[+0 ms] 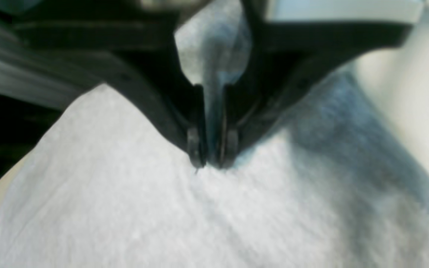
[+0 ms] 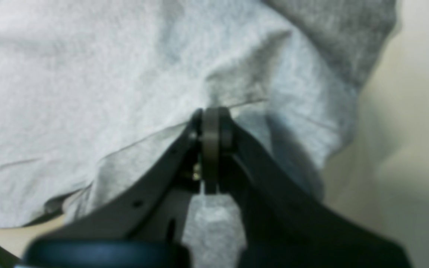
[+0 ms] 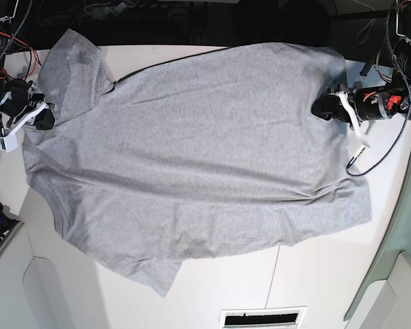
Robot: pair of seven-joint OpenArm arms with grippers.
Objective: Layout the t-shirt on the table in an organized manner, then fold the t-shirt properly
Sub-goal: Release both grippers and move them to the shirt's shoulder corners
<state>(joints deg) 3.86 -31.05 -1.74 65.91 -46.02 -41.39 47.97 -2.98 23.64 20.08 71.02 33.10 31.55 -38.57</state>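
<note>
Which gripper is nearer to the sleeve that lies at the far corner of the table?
Right. The right gripper pinches the t-shirt just beside that sleeve; the left gripper grips the opposite end.

Grey shirt on white counter
The t-shirt [image 3: 192, 144] is plain light heather-grey; the counter [image 3: 315, 274] is white; the fingers [image 1: 196, 149] are black.

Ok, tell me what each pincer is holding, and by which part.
Both hold the t-shirt. The left pincer pinches a fold of fabric at the hem end; the right pincer pinches an edge near the shoulder and sleeve.
</note>
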